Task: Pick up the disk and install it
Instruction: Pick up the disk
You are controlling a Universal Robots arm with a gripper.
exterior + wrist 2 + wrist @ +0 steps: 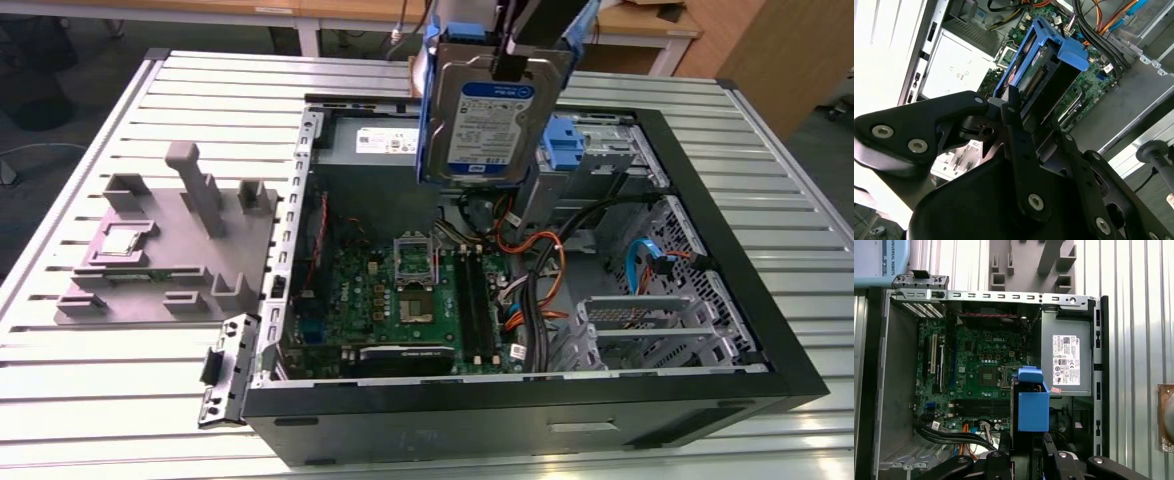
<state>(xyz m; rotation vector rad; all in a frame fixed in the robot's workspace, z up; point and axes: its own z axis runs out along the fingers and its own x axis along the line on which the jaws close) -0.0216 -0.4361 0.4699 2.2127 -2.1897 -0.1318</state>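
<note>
The disk [487, 120] hangs in the upper middle of the exterior view, upright, its blue-and-white label facing the camera and its blue carrier rails showing along both long edges. The gripper [513, 58] comes down from the top edge of the frame and is clamped on the disk's upper end, one dark finger lying over the top of the label. The drive hangs below the gripper, clear of everything underneath, above the rear part of the open computer case [747, 300]. Straight under it lie a tangle of cables and, lower in the frame, the green motherboard [400, 300]. A bare blue bracket [567, 145] sits in the case just to the exterior view's right of the drive, and the grey power-supply box [380, 140] just to its left. In the first wrist view the disk [1033, 405] is seen end-on, gripped between the two black fingers of the gripper [1025, 442], with the motherboard [979, 370] and the power-supply box [1066, 360] beyond it. In the second wrist view a finger [1016, 130] presses flat against the disk [1039, 75]. A grey fixture [174, 240] stands on the slatted table [107, 400] at the exterior view's left of the case.
</note>
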